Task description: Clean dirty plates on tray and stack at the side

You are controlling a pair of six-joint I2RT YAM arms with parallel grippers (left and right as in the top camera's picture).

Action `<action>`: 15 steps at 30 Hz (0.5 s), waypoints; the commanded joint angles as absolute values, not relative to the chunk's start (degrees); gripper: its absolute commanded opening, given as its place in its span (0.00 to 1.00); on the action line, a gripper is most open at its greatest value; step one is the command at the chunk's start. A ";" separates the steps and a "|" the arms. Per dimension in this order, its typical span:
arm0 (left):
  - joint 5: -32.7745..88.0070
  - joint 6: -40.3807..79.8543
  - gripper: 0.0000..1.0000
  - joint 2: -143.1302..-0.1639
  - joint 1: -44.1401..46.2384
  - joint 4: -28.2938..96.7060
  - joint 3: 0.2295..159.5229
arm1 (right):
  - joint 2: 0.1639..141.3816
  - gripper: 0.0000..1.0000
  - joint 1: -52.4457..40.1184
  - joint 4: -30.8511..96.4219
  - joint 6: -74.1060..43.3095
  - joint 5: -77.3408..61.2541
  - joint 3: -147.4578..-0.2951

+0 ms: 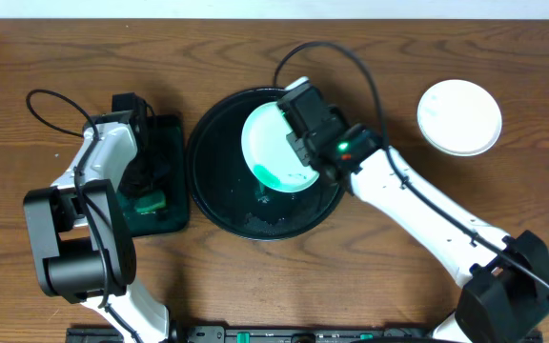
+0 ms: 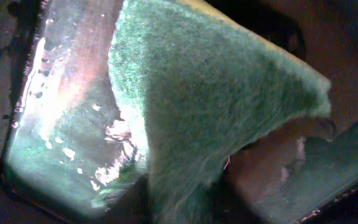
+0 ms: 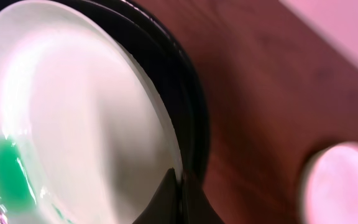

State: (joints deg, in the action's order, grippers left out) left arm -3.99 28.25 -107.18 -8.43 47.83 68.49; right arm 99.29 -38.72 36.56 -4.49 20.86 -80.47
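right gripper (image 3: 178,186) pinched on tilted plate (image 1: 270,143) rim | left gripper (image 1: 146,197) at sponge (image 2: 216,106), grip unclear | risk: edge-held plate may slip onto tray (image 1: 208,186)

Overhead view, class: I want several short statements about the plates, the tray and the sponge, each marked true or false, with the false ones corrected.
1. The right fingers grip a white plate over the round black tray. True.
2. That plate is spotless. False: a green smear marks its lower part.
3. A second plate lies on the table to the right of the tray. True.
4. The green sponge lies on the round tray. False: it is in the rectangular dish to the left of the tray.
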 commanded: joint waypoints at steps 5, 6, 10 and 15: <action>-0.75 26.06 0.07 -107.31 -8.56 46.87 67.79 | 105.41 0.01 -31.20 37.98 -25.74 2.96 -81.30; 0.01 24.95 0.07 -107.13 -8.56 46.33 67.79 | 106.59 0.01 -30.68 37.87 -25.98 1.41 -81.30; 1.08 24.23 0.07 -105.16 -8.49 46.02 67.83 | 110.72 0.01 -29.95 37.34 -26.09 -1.19 -81.30; 1.26 24.03 0.07 -100.25 -7.16 46.00 67.83 | 113.62 0.01 -30.09 36.64 -25.65 -2.02 -81.28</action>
